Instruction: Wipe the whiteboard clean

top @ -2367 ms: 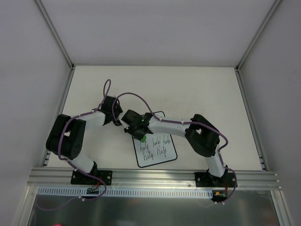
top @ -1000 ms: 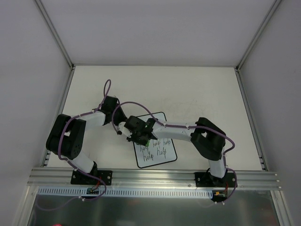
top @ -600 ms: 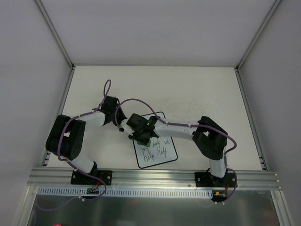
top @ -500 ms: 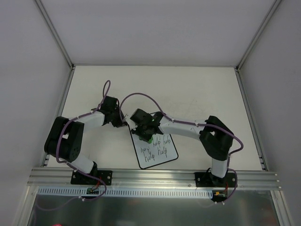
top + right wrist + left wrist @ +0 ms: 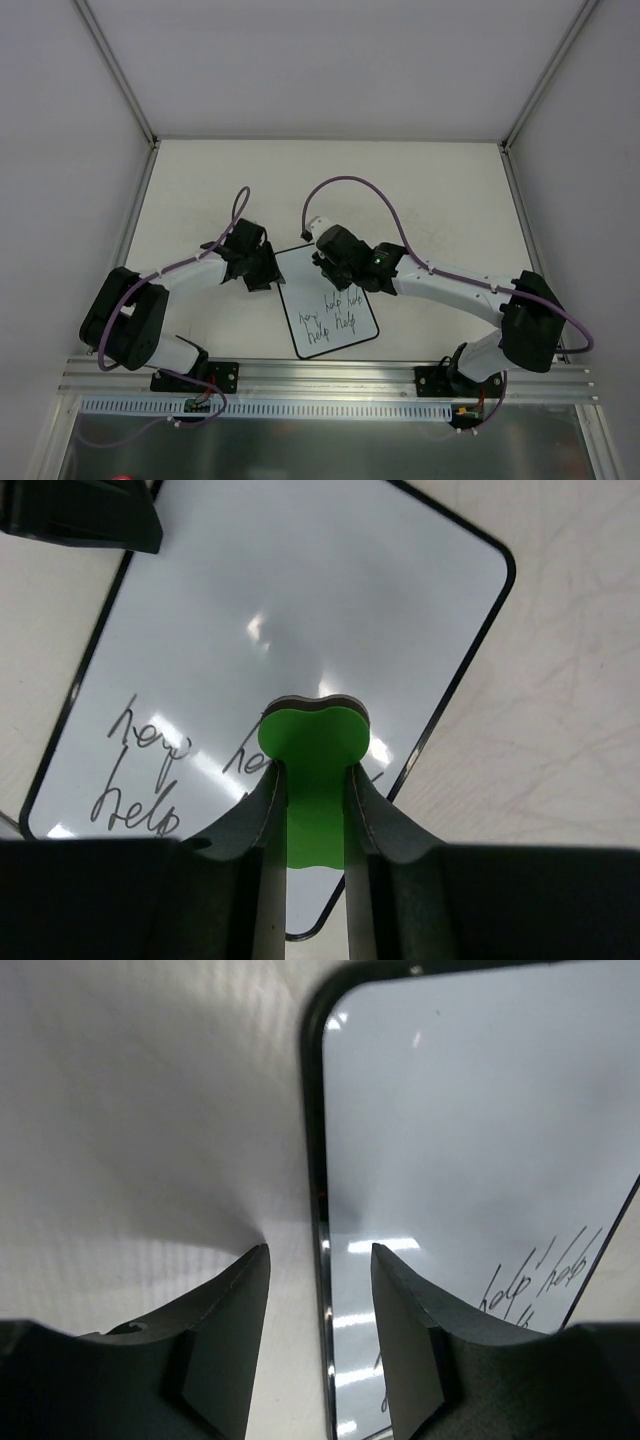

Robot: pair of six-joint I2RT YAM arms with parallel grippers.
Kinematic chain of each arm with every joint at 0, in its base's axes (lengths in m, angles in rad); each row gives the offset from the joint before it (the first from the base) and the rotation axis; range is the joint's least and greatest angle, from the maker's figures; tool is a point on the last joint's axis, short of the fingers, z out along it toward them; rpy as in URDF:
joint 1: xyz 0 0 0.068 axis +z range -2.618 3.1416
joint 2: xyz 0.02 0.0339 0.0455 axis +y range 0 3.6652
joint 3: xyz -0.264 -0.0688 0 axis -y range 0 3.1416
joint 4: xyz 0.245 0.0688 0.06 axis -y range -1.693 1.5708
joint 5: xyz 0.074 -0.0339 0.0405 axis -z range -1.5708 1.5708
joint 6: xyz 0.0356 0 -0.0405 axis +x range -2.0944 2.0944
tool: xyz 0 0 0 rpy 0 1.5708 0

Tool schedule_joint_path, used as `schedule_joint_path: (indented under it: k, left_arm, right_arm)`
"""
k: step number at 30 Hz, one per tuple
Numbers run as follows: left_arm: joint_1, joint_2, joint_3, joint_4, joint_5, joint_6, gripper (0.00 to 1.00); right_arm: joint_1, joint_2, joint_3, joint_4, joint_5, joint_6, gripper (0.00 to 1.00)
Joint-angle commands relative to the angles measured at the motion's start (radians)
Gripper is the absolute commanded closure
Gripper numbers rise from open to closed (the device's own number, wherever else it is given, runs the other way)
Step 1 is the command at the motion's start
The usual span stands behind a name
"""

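On white tabletop (image 5: 420,190), clamps green bone-shaped eraser (image 5: 313,735) in right gripper (image 5: 313,772) over black-bordered white whiteboard (image 5: 300,610), straddles its 9 o'clock edge with narrowly parted left gripper (image 5: 318,1260).

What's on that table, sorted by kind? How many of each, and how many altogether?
Robot arms: 2
Whiteboard: 1
Green eraser: 1
Total: 4

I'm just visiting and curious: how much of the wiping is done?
The far part of the whiteboard already looks clean. The right gripper holds the green eraser over it, while the left gripper straddles its left edge. The handwritten words on the near part are left to wipe.
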Motion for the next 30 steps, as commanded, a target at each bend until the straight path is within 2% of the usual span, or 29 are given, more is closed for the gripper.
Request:
schedule_joint_path:
  k: [1, 5, 8, 12, 13, 14, 23, 30]
  left_arm:
    - [-0.052, 0.015, -0.045, -0.052, -0.041, -0.065, 0.55]
    - [-0.095, 0.043, -0.050, -0.055, -0.069, -0.099, 0.60]
    - [-0.111, 0.071, -0.062, -0.058, -0.072, -0.126, 0.69]
    - [-0.111, 0.101, -0.071, -0.064, -0.078, -0.146, 0.88]
    - [-0.111, 0.118, -0.064, -0.064, -0.078, -0.148, 0.96]
    - [-0.111, 0.127, -0.056, -0.066, -0.081, -0.148, 1.00]
    - [-0.099, 0.278, 0.114, -0.076, -0.109, -0.194, 1.00]
    - [0.020, 0.347, 0.238, -0.092, -0.109, -0.171, 1.00]
  right_arm:
    - [-0.008, -0.081, -0.057, 0.047, 0.063, 0.094, 1.00]
    - [-0.010, -0.130, -0.121, 0.070, 0.077, 0.122, 1.00]
    - [-0.010, -0.164, -0.159, 0.087, 0.083, 0.137, 1.00]
    - [-0.013, -0.195, -0.195, 0.102, 0.080, 0.148, 1.00]
    - [-0.014, -0.199, -0.201, 0.105, 0.078, 0.151, 1.00]
    - [-0.016, -0.204, -0.204, 0.113, 0.077, 0.151, 1.00]
    - [-0.034, -0.201, -0.222, 0.120, 0.086, 0.143, 1.00]
    - [-0.076, -0.219, -0.252, 0.128, 0.080, 0.139, 1.00]
